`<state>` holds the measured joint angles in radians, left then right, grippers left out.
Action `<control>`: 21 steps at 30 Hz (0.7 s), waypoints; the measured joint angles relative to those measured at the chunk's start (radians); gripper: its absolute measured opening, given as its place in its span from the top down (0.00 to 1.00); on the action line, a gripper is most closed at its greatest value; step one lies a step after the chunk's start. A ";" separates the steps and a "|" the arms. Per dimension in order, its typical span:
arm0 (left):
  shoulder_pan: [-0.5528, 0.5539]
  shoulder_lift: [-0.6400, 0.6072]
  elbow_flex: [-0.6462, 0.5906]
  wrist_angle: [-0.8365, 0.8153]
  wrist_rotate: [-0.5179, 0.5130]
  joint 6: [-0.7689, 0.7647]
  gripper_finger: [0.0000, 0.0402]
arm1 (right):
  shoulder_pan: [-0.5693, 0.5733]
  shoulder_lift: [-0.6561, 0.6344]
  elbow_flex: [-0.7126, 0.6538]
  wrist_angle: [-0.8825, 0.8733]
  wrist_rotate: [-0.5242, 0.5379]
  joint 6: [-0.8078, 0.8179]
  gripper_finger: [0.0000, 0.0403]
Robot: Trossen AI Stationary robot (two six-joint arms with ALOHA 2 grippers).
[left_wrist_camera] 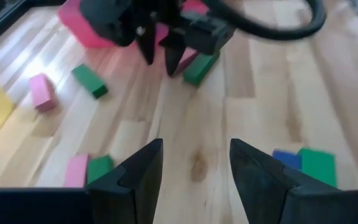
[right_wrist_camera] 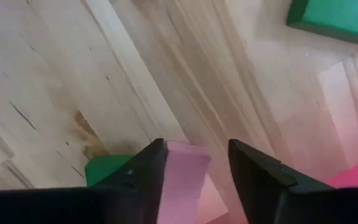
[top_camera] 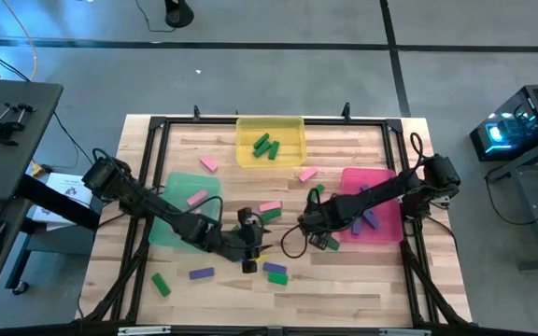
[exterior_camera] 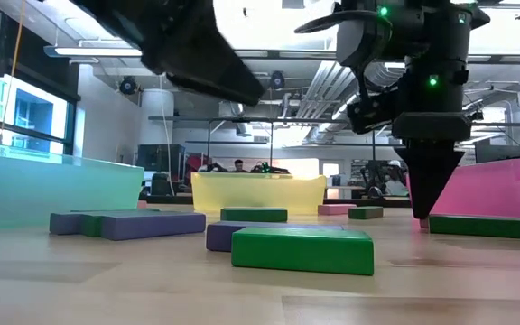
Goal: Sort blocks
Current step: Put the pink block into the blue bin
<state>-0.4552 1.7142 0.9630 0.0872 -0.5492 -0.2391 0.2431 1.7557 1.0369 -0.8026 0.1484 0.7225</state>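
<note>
Right gripper (right_wrist_camera: 191,165), jaws part-open astride a small pink plastic bar block (right_wrist_camera: 182,180) just beside the pink tray (top_camera: 386,201), must pinch then lift; left gripper (left_wrist_camera: 191,168) open, empty, mid-table.

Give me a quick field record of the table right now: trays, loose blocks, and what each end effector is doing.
yellow tray: far middle of table, green blocks inside
green tray: left side, one pink block inside
pink tray: right side, blue-purple blocks inside
loose blocks: pink, green and blue-purple scattered on the wood
left end effector: open, empty, over bare table at near centre
right end effector: straddling a pink block that lies beside a green one, just left of the pink tray; grip not confirmed
</note>
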 joint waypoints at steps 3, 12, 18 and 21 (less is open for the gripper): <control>-0.018 0.000 0.000 -0.047 -0.053 -0.030 0.57 | 0.000 0.000 -0.042 0.035 -0.009 0.003 0.69; -0.040 0.000 0.000 -0.073 -0.103 -0.057 0.57 | 0.002 -0.014 -0.106 0.159 0.015 -0.008 0.80; -0.038 0.000 -0.001 -0.050 -0.129 -0.050 0.57 | 0.027 -0.088 -0.096 0.304 0.201 -0.059 0.81; -0.031 0.000 -0.004 0.006 -0.129 -0.033 0.57 | 0.063 -0.155 -0.092 0.429 0.327 -0.152 0.81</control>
<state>-0.4858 1.7142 0.9589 0.0937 -0.6785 -0.2723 0.3059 1.6007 0.9453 -0.3732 0.4756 0.5706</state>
